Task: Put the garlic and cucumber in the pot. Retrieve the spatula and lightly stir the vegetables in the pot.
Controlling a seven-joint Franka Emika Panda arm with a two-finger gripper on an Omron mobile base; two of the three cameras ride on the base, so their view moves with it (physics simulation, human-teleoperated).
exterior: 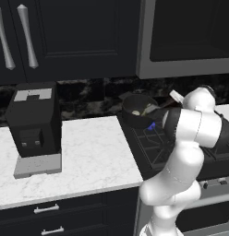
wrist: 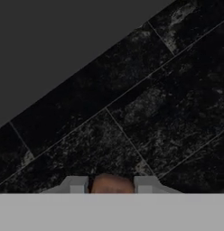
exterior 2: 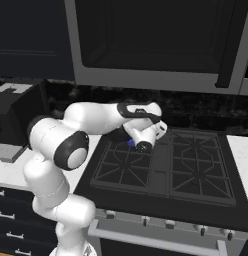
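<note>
The gripper (wrist: pixel 112 186) was closed on the spatula (wrist: pixel 112 184): in the hand view the reddish-brown handle sat clamped between the two fingertips (wrist: pixel 78 185), with the dark tiled backsplash (wrist: pixel 145 103) beyond, so the hand pointed at the wall, not downward.

From the left base view the pot (exterior: pixel 138 110) stood on the rear left burner of the stove (exterior: pixel 155 147), a pale shape inside it (probably the garlic (exterior: pixel 136 112); the cucumber could not be made out). The handle ran slanting from the hand down toward the pot's rim, but the blade end was too dark to place.

Judging by this, the stirring step was at hand. The risks: the grip sat near the handle's end, so sideways force on the blade could twist the spatula between the fingers; a hard sweep could shove the pot across the burner or flick the small garlic over the rim.
</note>
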